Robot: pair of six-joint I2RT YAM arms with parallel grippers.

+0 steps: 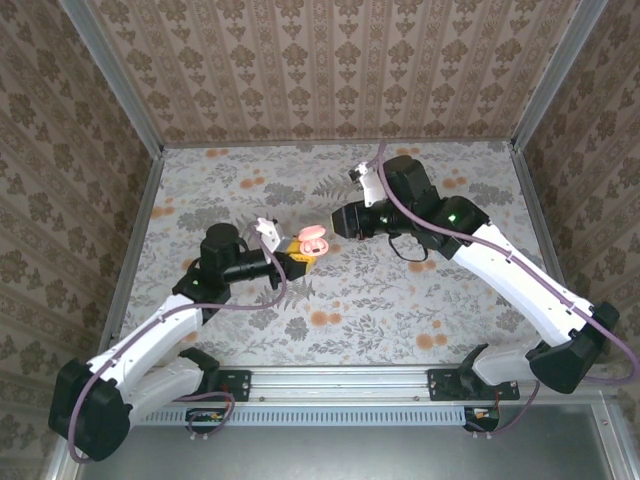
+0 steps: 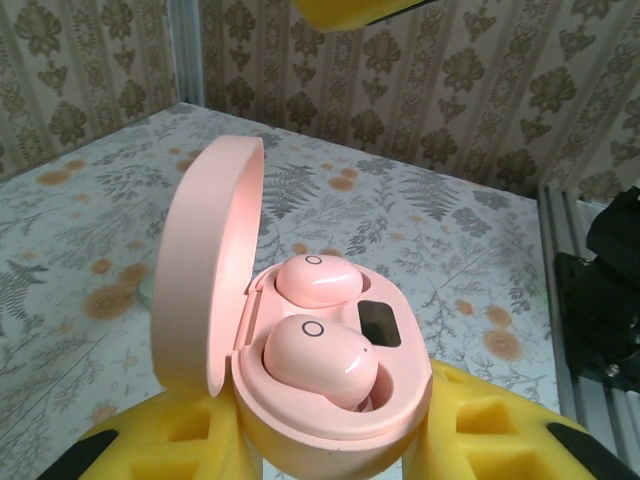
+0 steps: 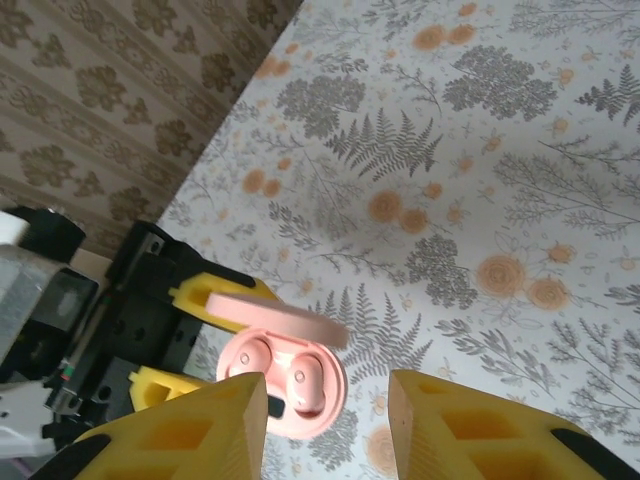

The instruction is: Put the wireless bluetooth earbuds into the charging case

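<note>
- Table (image 1: 420, 300): patterned; the case is held over its middle.
- Left gripper (image 2: 330, 445): pads clamped on the case's base.
- Right gripper (image 3: 327, 385): jaws partly apart and empty, poised over the case.
- Case (image 2: 420, 385): I judge it light, hard and smooth. I'd grip the base sides, never the open lid (image 2: 210, 250).
- Earbuds (image 2: 320, 360): both pink, sitting in their wells. They look tiny and slick, so pinch gently. The left wrist view shows the seating; from the top they're too small to tell.

The charging case (image 2: 345, 440) is pale pink and oval, clamped at its base between the fingers of the left tool (image 2: 330, 465). Its lid (image 2: 205, 270) stands open and upright on the left. Two glossy pink earbuds lie in its wells: the rear earbud (image 2: 312, 282) farther from the tool, and the front earbud (image 2: 318, 358) nearer it, beside a small dark window (image 2: 380, 322).
</note>
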